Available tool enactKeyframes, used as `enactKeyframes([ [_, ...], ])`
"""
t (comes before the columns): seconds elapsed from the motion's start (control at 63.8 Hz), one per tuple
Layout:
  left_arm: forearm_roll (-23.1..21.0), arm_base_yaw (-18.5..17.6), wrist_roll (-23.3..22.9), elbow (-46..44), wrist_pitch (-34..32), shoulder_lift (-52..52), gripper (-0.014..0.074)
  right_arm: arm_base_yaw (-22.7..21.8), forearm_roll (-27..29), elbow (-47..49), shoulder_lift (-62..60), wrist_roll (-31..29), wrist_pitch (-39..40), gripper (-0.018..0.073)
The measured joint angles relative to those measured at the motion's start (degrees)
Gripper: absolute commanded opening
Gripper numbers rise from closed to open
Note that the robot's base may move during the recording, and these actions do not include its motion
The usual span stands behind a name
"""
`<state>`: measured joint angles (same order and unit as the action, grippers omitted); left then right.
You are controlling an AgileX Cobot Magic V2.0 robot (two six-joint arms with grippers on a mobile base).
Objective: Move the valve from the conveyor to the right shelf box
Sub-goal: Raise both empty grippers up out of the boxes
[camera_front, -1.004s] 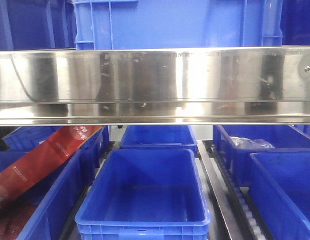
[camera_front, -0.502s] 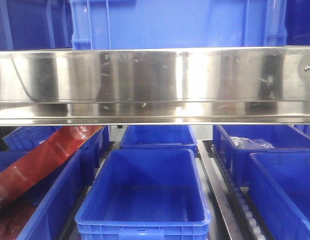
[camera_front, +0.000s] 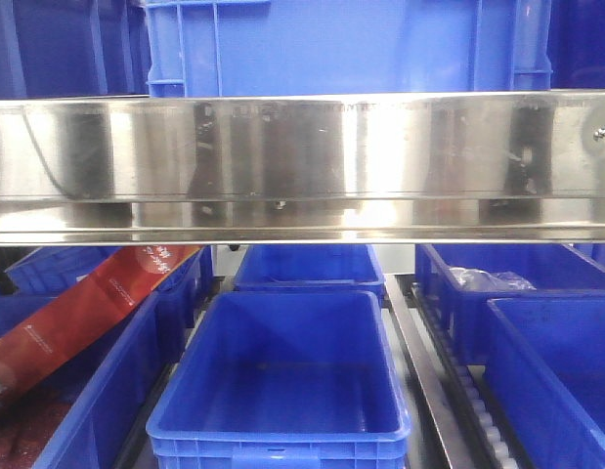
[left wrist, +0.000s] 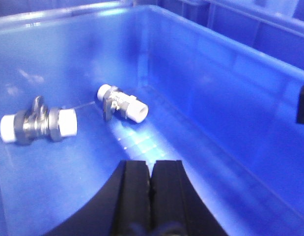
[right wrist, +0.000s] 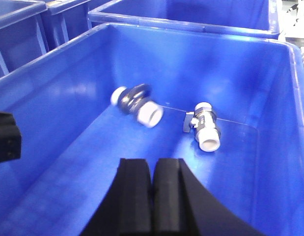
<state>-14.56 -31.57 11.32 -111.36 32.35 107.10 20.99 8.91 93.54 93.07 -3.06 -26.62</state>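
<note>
Hovering both arms over a blue box (right wrist: 53, 93); two valves lie on its floor, apart from each other and from the walls. From the right wrist view: one valve (right wrist: 138, 104) near the back left, the other valve (right wrist: 205, 127) just right of it, white end caps on both. The left wrist view shows what I take to be the same pair from the opposite side, valve (left wrist: 38, 125) and valve (left wrist: 121, 104), in its blue box (left wrist: 230, 93).

My read: the pick is still to come. To do that well I'd lift straight up, keep the fingers away from the box rim, and not sweep across the valves.

Claws: right gripper (right wrist: 152, 191) has its black fingers pressed together, nothing between them, touching nothing. Left gripper (left wrist: 152, 191) is the same, pads together, empty, hanging above the bare floor short of the valves.

Front view shows the steel shelf rail (camera_front: 302, 166) with an empty blue bin (camera_front: 282, 391) under it, plus a red pouch (camera_front: 77, 313) in the bin to the left. There's a roller conveyor at the lower right, and no arms in the front view.
</note>
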Motion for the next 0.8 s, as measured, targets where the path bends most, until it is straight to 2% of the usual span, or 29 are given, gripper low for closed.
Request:
enactKeyframes([
  [0.125, 0.0, 0.0, 0.0, -0.1, 1.4, -3.5, -0.0111, -1.6, 0.0, 0.0, -3.5, 0.0, -0.3, -0.0169],
  [0.329, 0.0, 0.0, 0.0, 0.4, 0.0, -10.1, -0.0111, -3.9, -0.3, -2.9, -10.2, 0.0, -0.2, -0.0169],
  [0.533, 0.0, 0.0, 0.0, 3.4, -0.4, -13.8, -0.0111, -4.1, -1.0, -13.0, -18.1, 0.0, 4.9, -0.0169],
  [0.643, 0.0, 0.0, 0.0, 8.9, -2.6, -16.4, -0.0111, -4.1, -1.1, -21.0, -23.3, 0.0, 10.0, -0.0169],
  [0.8, 0.0, 0.0, 0.0, 22.6, -8.3, -23.6, -0.0111, -4.1, -1.4, -34.0, -32.1, 0.0, 15.6, -0.0169],
])
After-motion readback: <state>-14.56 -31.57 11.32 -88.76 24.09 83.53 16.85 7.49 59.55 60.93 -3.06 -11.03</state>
